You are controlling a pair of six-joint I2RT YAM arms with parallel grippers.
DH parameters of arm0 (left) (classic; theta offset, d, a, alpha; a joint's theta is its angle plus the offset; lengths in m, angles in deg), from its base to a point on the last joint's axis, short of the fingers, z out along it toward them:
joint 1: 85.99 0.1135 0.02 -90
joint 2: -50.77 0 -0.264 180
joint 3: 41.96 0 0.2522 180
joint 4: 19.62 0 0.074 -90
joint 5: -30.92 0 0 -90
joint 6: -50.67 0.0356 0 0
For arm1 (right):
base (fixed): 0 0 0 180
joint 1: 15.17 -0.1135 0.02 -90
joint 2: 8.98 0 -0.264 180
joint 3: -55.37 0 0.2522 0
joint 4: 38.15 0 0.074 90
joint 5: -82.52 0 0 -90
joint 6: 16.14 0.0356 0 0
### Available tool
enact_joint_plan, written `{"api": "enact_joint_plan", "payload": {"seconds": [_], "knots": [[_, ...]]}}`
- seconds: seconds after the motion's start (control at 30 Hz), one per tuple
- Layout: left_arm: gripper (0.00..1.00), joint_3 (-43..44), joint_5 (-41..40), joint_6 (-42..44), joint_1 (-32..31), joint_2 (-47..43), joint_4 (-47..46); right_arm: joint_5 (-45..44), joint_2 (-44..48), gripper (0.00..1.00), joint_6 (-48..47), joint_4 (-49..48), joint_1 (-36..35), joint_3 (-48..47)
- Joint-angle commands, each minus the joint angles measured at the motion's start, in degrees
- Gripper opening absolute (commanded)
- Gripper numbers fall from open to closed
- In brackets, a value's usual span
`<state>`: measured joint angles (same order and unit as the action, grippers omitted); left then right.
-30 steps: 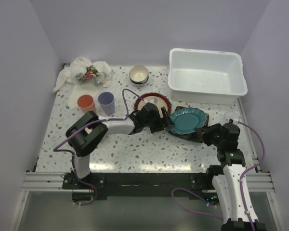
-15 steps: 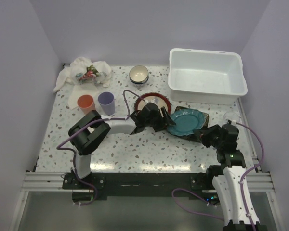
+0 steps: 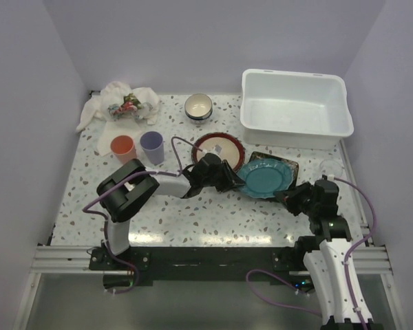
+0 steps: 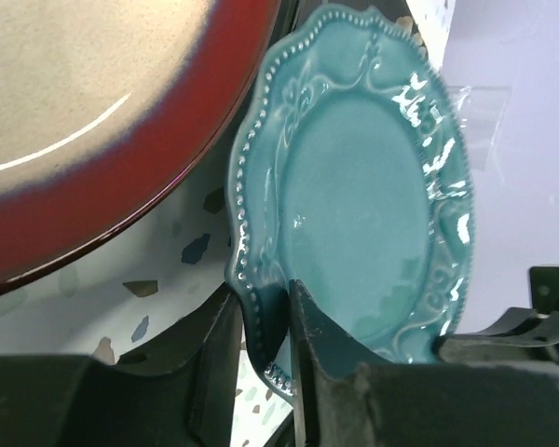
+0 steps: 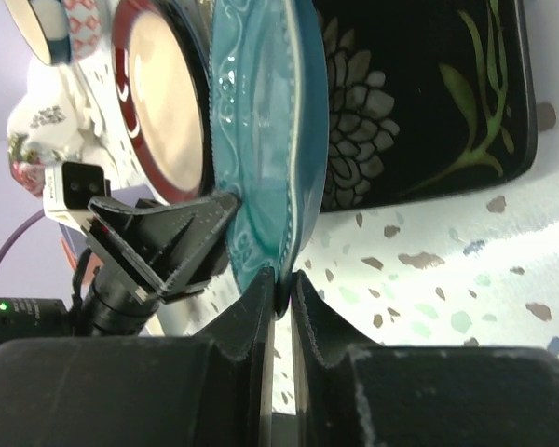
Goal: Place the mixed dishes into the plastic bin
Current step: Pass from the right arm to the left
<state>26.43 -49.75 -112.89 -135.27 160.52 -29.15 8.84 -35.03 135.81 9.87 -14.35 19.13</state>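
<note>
A teal scalloped plate [image 3: 265, 179] lies tilted over a dark floral square plate [image 3: 291, 163], held by both grippers. My left gripper [image 3: 231, 180] is shut on its left rim; in the left wrist view the rim sits between the fingers [image 4: 261, 296] of that gripper. My right gripper [image 3: 290, 199] is shut on the near right rim [image 5: 279, 279]. A red-rimmed cream plate [image 3: 218, 146] lies just behind the left gripper. Farther back are a small bowl [image 3: 198, 106], an orange cup [image 3: 122, 146] and a purple cup [image 3: 151, 144]. The plastic bin [image 3: 294, 108] stands at the back right.
A white cloth with a red-green print [image 3: 120, 103] is bunched in the back left corner. Purple cables loop from both arms, one over the table by the red-rimmed plate. Walls close in the table on the left, back and right.
The left gripper's fingers have closed from wide open onto the teal plate's rim. The plate and the right gripper have shifted slightly toward the near edge.
</note>
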Motion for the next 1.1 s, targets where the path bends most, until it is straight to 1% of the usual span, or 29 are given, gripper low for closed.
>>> {"api": "enact_joint_plan", "payload": {"seconds": [0.0, 0.03, 0.1, 0.13, 0.2, 0.27, 0.33, 0.43, 0.47, 0.53, 0.57, 0.63, 0.67, 0.73, 0.77, 0.83, 0.93, 1.07], "knots": [[0.24, -2.8, 0.5, -2.6, -0.4, -5.3, -9.9, 4.3, 2.3, 0.00, -3.1, 2.2, -2.1, -1.0], [0.19, -3.6, 0.8, -3.2, -0.3, -5.7, -10.6, 4.4, 2.6, 0.00, -3.3, 2.6, -2.3, -0.8], [0.13, -4.4, 1.5, -3.8, -0.3, -6.8, -12.5, 4.5, 3.5, 0.00, -4.6, 3.2, -2.5, -0.5], [0.07, -5.0, 1.5, -4.1, -0.3, -7.4, -12.9, 4.5, 3.8, 0.00, -5.0, 4.2, -2.5, -0.4], [0.01, -5.6, 1.1, -4.2, -0.3, -9.0, -13.7, 3.7, 4.6, 0.00, -6.3, 5.8, -2.7, -0.5], [0.00, -6.3, 0.1, -4.0, -0.4, -10.3, -14.0, 2.6, 5.1, 0.00, -7.2, 7.0, -2.7, -0.7], [0.00, -7.2, -0.4, -3.9, -0.3, -11.9, -14.3, 1.4, 5.7, 0.02, -8.4, 8.3, -2.7, -1.0], [0.00, -8.7, -0.9, -4.7, -0.3, -13.8, -16.6, 1.0, 6.2, 0.14, -9.5, 8.6, -2.8, -1.3], [0.00, -9.0, -1.0, -5.1, -0.3, -14.6, -17.1, 0.9, 6.4, 0.23, -9.7, 8.6, -2.8, -1.5], [0.00, -10.2, -1.1, -6.2, -0.3, -15.5, -18.2, 0.5, 6.4, 0.35, -10.7, 8.7, -2.8, -2.1], [0.00, -10.6, -1.1, -6.5, -0.2, -16.3, -19.2, 0.4, 6.5, 0.47, -11.0, 8.7, -2.8, -2.3], [0.00, -11.6, -1.3, -6.9, -0.2, -17.2, -20.0, 0.0, 6.6, 0.57, -11.9, 8.8, -2.7, -2.8], [0.00, -11.8, -1.3, -6.8, -0.1, -18.2, -20.4, -0.2, 6.7, 0.65, -12.0, 8.9, -2.8, -2.8], [0.00, -12.8, -1.3, -6.7, 0.3, -19.0, -20.7, -0.4, 6.7, 0.74, -12.3, 8.6, -2.7, -2.8], [0.00, -13.2, -1.4, -6.7, 0.4, -20.3, -20.9, -0.4, 6.6, 0.80, -12.4, 8.5, -2.7, -2.7], [0.00, -14.7, -1.5, -6.7, 1.1, -21.5, -21.4, -0.3, 6.6, 0.86, -12.6, 7.8, -2.7, -2.1], [0.00, -16.1, -1.6, -6.4, 1.9, -23.8, -21.4, -0.5, 6.9, 0.90, -12.6, 6.9, -2.7, -1.5], [0.00, -17.4, -1.0, -5.8, 2.3, -26.3, -21.2, 1.0, 6.7, 0.91, -10.7, 3.7, -2.8, -0.6]]}}
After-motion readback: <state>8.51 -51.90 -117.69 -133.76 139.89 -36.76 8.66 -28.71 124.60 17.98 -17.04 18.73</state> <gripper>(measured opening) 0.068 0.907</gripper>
